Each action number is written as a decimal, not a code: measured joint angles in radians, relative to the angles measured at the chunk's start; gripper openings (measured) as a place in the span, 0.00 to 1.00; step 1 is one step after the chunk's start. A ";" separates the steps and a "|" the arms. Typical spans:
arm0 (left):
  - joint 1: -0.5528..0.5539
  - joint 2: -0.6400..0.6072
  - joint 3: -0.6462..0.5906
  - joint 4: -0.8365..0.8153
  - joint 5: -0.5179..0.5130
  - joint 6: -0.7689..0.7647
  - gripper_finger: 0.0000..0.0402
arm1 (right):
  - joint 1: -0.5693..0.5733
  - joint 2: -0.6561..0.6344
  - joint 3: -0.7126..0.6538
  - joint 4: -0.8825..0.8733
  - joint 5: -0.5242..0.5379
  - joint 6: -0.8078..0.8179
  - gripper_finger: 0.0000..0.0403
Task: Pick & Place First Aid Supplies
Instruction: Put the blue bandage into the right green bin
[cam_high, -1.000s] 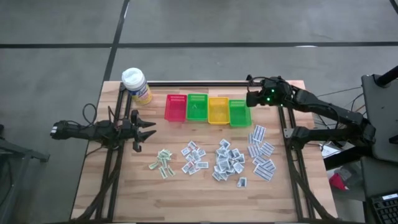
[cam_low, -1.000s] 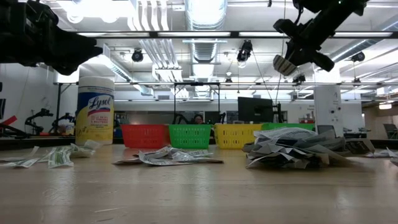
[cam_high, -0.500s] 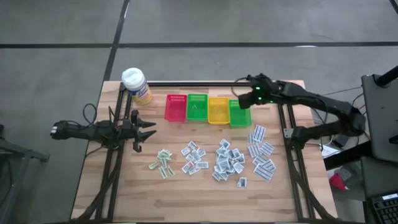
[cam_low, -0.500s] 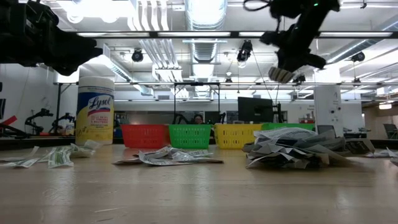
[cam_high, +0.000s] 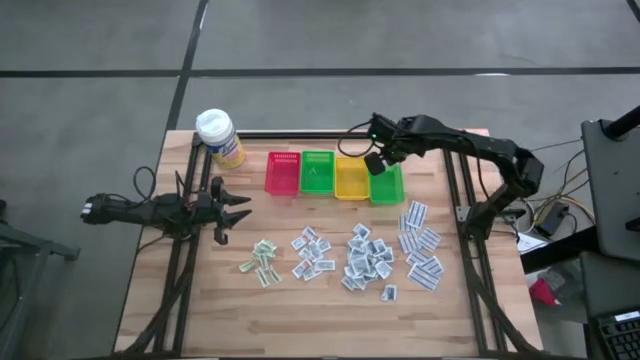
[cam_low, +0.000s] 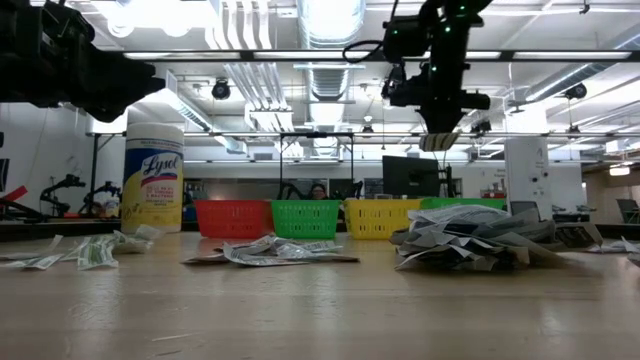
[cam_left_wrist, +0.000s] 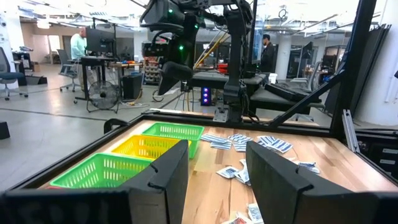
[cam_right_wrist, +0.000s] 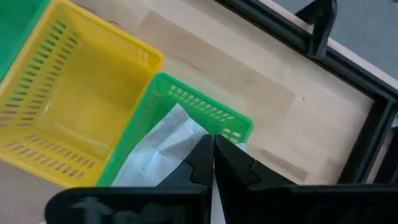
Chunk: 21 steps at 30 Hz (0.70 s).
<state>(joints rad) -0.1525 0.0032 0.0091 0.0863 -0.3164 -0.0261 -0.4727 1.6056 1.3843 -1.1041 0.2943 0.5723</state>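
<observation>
The first aid supplies are small white packets lying in loose piles on the wooden table (cam_high: 300, 300): a greenish pile (cam_high: 262, 260), two middle piles (cam_high: 312, 252) (cam_high: 370, 262) and a right one (cam_high: 420, 245). My right gripper (cam_high: 374, 163) (cam_right_wrist: 212, 142) hovers over the rightmost green basket (cam_high: 387, 185), shut on one white packet (cam_right_wrist: 163, 146). My left gripper (cam_high: 235, 207) (cam_left_wrist: 217, 180) waits open and level at the table's left edge. My right gripper pinches the white packet by an edge (cam_right_wrist: 188, 134) between its two fingertips. The fingers slant steeply down from the table's far right. The packet hangs below them, lifted clear, over the rightmost green basket (cam_right_wrist: 186, 102); it shows as a pale tip (cam_low: 438, 142) in the low view.
Four baskets stand in a row at the back: red (cam_high: 283, 172), green (cam_high: 318, 172), yellow (cam_high: 351, 178), green. A yellow bottle with a white cap (cam_high: 220, 138) stands at the far left corner. The table's near strip is bare wood.
My right gripper has moved a little toward the left, ending over the rightmost green basket. It has tipped steeply downward and rolled, staying shut with the packet at its tip.
</observation>
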 joint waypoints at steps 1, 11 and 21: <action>0.000 0.000 0.000 0.000 0.000 0.000 0.39 | 0.001 0.007 0.006 0.001 0.001 0.000 0.02; 0.000 0.000 0.000 -0.008 0.000 0.000 0.39 | 0.011 0.023 -0.025 -0.016 0.012 0.025 0.02; 0.000 0.000 0.000 -0.019 0.000 0.000 0.39 | 0.063 0.035 -0.103 -0.007 0.026 0.112 0.02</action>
<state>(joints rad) -0.1526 0.0035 0.0092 0.0669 -0.3164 -0.0263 -0.4100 1.6409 1.2810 -1.1115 0.3200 0.6848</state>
